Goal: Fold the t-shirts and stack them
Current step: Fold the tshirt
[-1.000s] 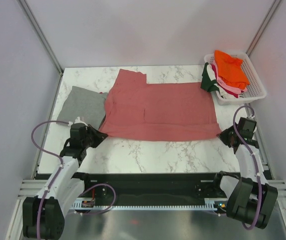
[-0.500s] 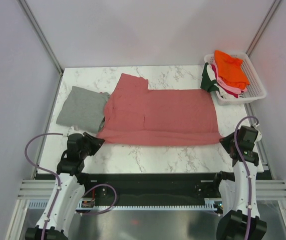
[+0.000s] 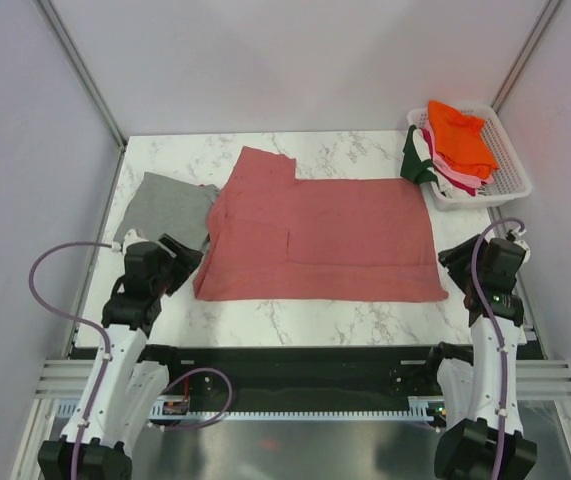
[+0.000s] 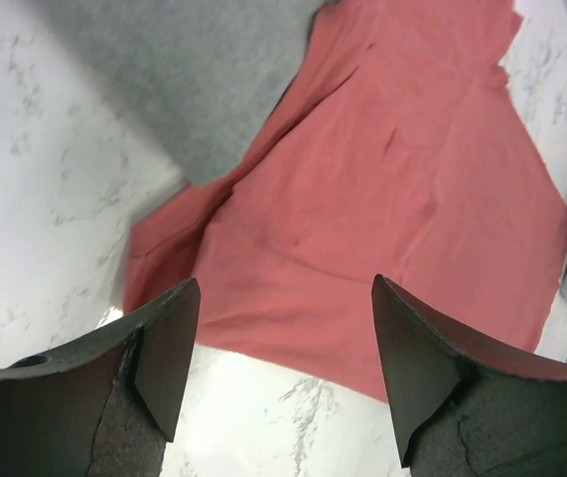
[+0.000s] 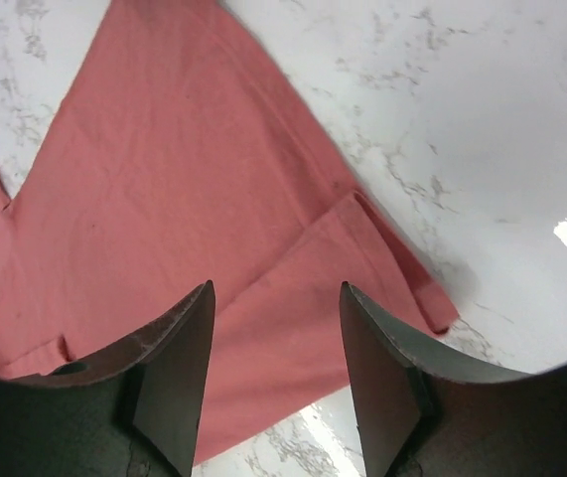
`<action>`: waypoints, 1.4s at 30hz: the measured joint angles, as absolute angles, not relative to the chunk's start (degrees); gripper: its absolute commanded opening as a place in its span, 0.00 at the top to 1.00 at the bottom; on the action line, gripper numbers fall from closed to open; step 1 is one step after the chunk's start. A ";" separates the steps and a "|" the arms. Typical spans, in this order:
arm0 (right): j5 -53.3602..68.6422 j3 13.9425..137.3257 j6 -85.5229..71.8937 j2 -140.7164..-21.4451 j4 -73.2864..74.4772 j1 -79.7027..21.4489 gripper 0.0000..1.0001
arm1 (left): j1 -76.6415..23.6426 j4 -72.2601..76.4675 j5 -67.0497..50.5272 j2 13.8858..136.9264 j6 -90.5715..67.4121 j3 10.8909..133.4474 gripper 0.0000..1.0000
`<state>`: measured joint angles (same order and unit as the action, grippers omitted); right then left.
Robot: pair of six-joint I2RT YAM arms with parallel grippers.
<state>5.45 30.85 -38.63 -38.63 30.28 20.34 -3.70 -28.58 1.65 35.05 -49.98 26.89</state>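
A salmon-pink t-shirt (image 3: 320,238) lies flat across the middle of the marble table, folded once, its near edge straight. It also fills the left wrist view (image 4: 382,189) and the right wrist view (image 5: 184,219). A folded grey t-shirt (image 3: 168,212) lies at its left, partly over the pink one (image 4: 194,70). My left gripper (image 3: 180,255) hovers open just off the pink shirt's near left corner, nothing between its fingers (image 4: 169,348). Off the near right corner my right gripper (image 3: 457,262) is open and empty too, its fingers (image 5: 179,368) above the cloth.
A white slatted basket (image 3: 510,185) stands at the back right, holding orange (image 3: 460,135), pink and white tees, with a dark green one (image 3: 417,160) hanging over its left rim. Bare marble (image 3: 305,315) runs along the near edge. Walls close in left and right.
Both grippers have opened and let go of the pink shirt's near corners. The shirt's near edge dropped flat on the table, and both arms rose a little.
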 measured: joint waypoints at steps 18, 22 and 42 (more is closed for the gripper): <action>10.13 39.86 -35.86 -61.78 14.68 6.92 0.40 | -4.21 -16.01 -2.98 78.56 -40.56 50.11 0.25; 10.26 40.56 -35.09 -62.81 13.91 6.79 0.40 | -3.84 -14.48 -2.63 87.35 -40.56 53.36 0.26; 12.10 40.71 -34.41 -64.88 12.43 6.68 0.39 | 11.44 -5.93 -7.03 101.73 -43.57 60.66 0.27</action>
